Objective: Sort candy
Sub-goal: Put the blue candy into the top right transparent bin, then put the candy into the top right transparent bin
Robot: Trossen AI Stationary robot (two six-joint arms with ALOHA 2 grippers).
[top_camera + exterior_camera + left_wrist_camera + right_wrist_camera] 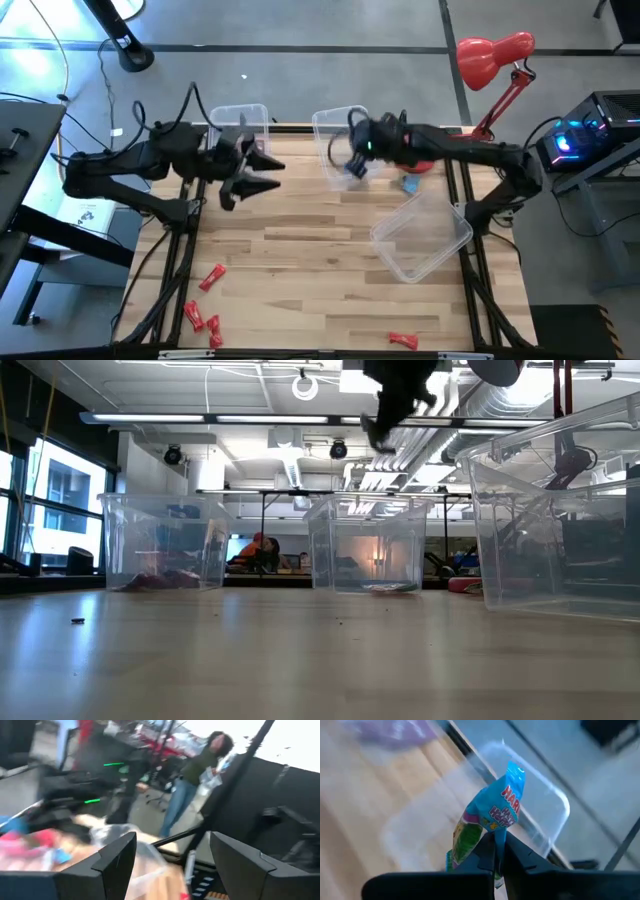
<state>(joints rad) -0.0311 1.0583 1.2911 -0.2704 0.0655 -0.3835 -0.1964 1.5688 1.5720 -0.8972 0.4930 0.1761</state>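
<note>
My right gripper [497, 845] is shut on a blue candy packet [500, 810] and hangs over the middle clear bin [338, 135] at the far edge; the high view shows the packet [357, 170] at that bin's near wall. My left gripper [268, 172] is open and empty, held above the table just near of the left clear bin [240, 122]; its fingers [115, 860] frame the table's edge, a clear bin's side and the black frame. Red twisted candies [210, 276] lie on the table near the left near corner. One more red candy [403, 340] lies at the near edge. My right gripper pinches the blue packet's lower end [496, 836] between its two fingertips. The packet sticks out beyond the fingers, lifted clear of the table and the bin.
A third clear bin [422, 236] sits askew on the right half of the table. A blue candy [410, 183] and a red item [421, 166] lie beside the right arm. A red desk lamp [492, 55] stands beyond the far right corner. A person [192, 785] stands in the room.
</note>
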